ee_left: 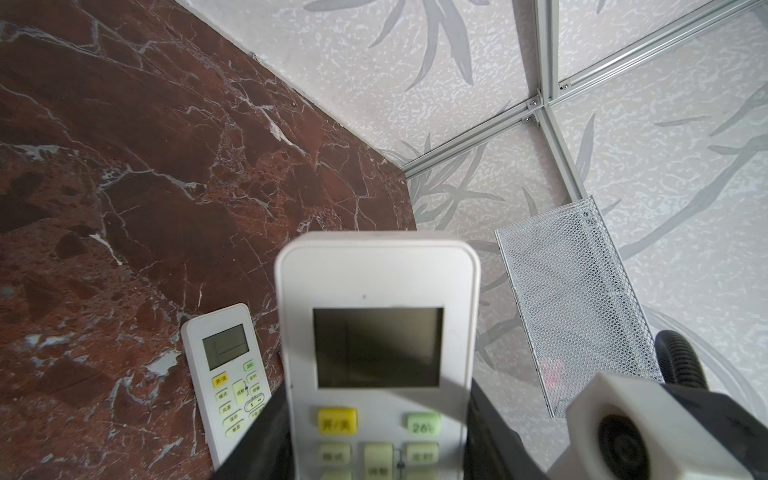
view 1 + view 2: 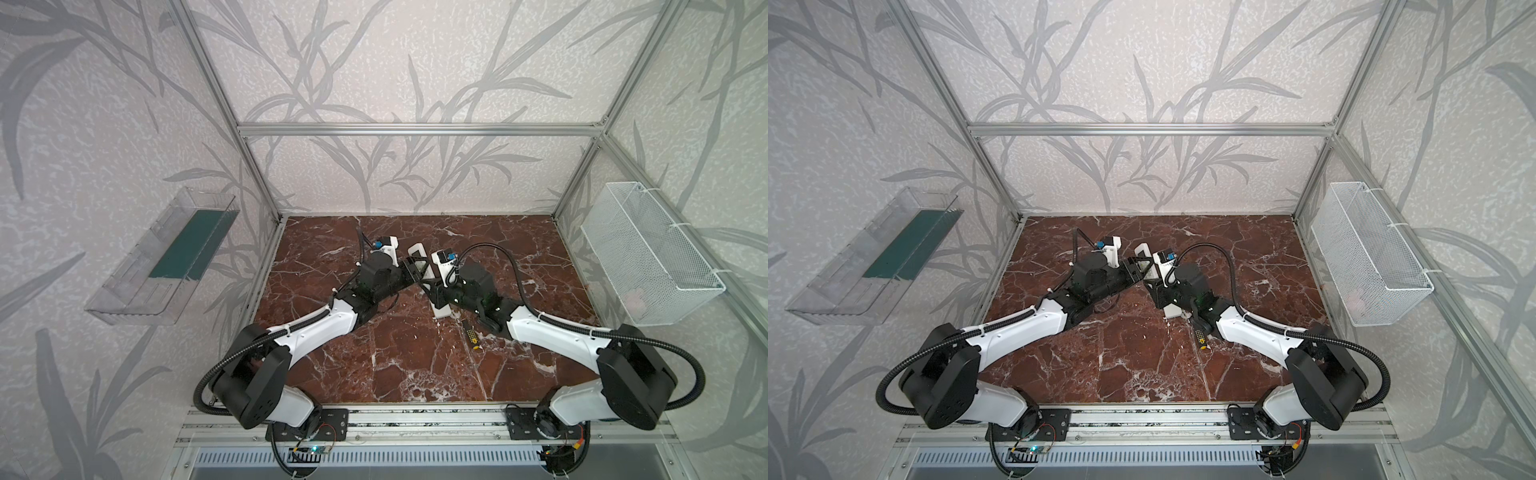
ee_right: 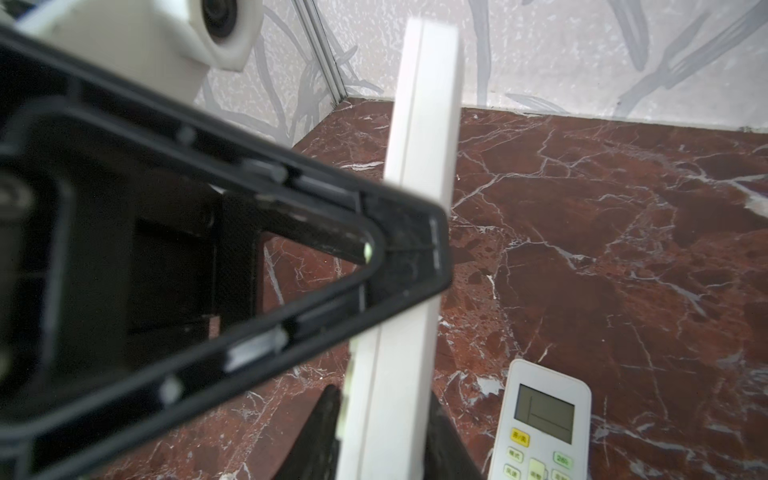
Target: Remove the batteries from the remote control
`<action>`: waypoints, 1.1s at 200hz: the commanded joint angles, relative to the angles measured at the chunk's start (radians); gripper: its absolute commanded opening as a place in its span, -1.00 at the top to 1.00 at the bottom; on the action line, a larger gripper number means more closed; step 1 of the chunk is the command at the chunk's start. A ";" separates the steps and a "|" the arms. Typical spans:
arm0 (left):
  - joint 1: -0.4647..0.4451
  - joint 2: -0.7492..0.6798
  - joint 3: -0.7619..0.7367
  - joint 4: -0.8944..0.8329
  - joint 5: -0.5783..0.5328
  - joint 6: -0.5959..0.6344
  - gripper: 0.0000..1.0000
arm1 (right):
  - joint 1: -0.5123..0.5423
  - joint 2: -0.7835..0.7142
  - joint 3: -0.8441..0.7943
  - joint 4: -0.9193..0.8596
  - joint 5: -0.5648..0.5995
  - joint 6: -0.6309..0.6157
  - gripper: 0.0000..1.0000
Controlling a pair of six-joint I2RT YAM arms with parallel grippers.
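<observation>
A white remote control is held up off the table, its screen and buttons facing the left wrist camera. My left gripper is shut on its two long edges. My right gripper is closing on the same remote control, seen edge-on there, with one finger by its face and one by its back. In both top views the two grippers meet at this remote above the table's middle. A second white remote lies face up on the table. The batteries are hidden.
A black-and-yellow-handled screwdriver lies on the marble table beside my right forearm. On the right wall hangs a white mesh basket. A clear tray is fixed to the left wall.
</observation>
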State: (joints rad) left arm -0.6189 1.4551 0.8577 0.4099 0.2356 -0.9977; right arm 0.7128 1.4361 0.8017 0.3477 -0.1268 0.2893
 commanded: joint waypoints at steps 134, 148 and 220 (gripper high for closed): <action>0.035 -0.080 -0.001 0.010 0.044 -0.021 -0.99 | 0.008 -0.056 -0.009 0.078 0.192 -0.378 0.63; 0.055 -0.100 0.032 -0.089 0.058 -0.006 -0.99 | 0.008 -0.051 -0.011 0.096 0.221 -0.476 0.63; 0.161 -0.194 0.306 -0.652 0.083 0.072 -0.99 | 0.041 -0.011 -0.045 0.254 0.370 -0.868 0.64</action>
State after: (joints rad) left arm -0.4744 1.2842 1.0451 0.0036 0.2924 -0.9764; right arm 0.7387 1.4197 0.7685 0.4820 0.1680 -0.4107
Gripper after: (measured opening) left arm 0.994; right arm 0.198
